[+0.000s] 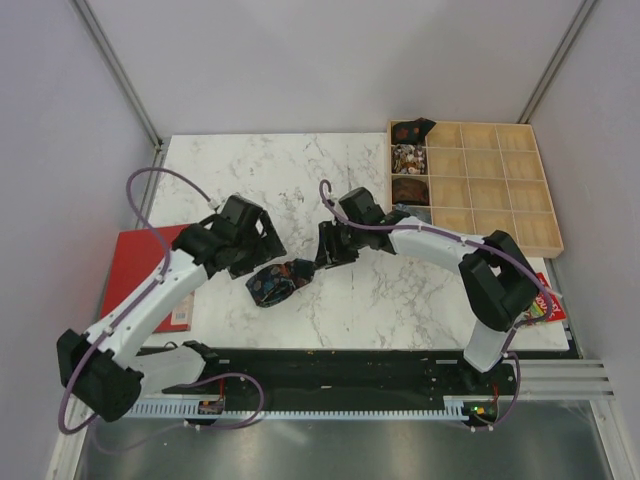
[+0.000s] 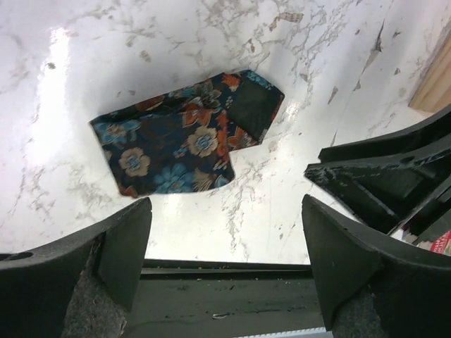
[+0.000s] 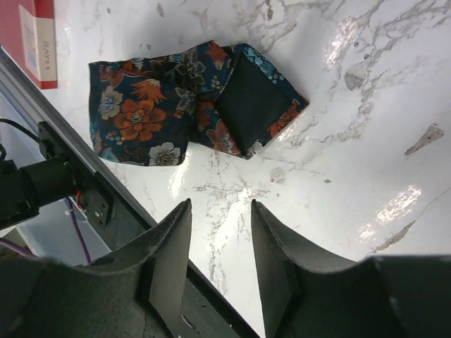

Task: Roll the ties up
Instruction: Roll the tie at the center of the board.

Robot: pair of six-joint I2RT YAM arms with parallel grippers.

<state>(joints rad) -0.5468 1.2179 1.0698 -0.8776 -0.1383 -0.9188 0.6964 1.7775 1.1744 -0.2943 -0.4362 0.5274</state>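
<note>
Tie: the tie (image 2: pixel 187 141) lies on the marble table (image 1: pixel 300 170) between the two grippers, apparently touching neither. It is a flat, loose bundle, not a tight roll.
Left gripper: the left gripper (image 2: pixel 225 211) has its fingers spread wide and holds nothing.
Right gripper: the right gripper (image 3: pixel 220 211) has its fingers parted by a narrower gap, also empty.
Risk, unrolling: the bundle probably slackens further, since nothing pins its layers.
Risk, bad pinch: closing on the top layer alone would likely drag the fold open.
Risk, collision: the grippers sit close together, so reaching in from both sides could make them knock.
Top view: a wooden tray (image 1: pixel 545 180) with small bundles (image 1: pixel 407 158) in its left column, and a red booklet (image 1: pixel 140 270) under the left arm.
Wrist views only: a plain black flap (image 3: pixel 254 105) folded over one end, and uneven layer edges.
</note>
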